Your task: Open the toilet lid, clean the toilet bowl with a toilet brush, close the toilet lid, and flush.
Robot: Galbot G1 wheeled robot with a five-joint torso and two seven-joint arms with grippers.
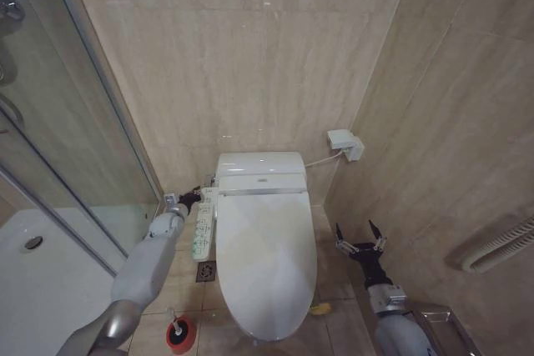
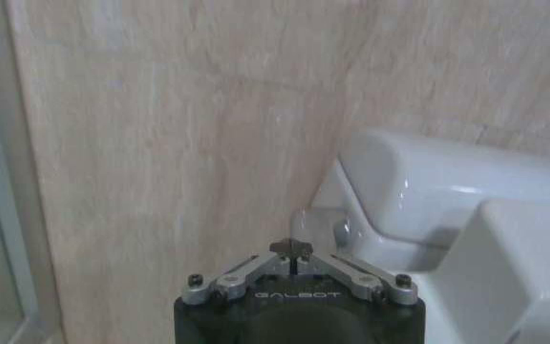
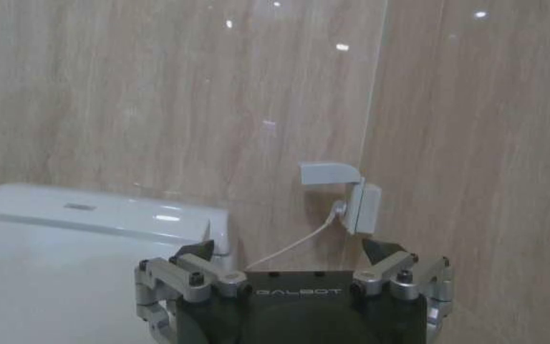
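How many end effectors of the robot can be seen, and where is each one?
2. The left end effector is at the rear left of the toilet bowl, fingers shut. The right end effector hovers right of the toilet lid, fingers open.

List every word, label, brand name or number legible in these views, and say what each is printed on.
"GALBOT": on the black body of the left gripper, by the white bidet unit.
"GALBOT": on the black body of the right gripper.
Small mark on the white bidet unit's top: too small to read.
Markings on the narrow white button panel beside the glossy white toilet lid: too small to read.
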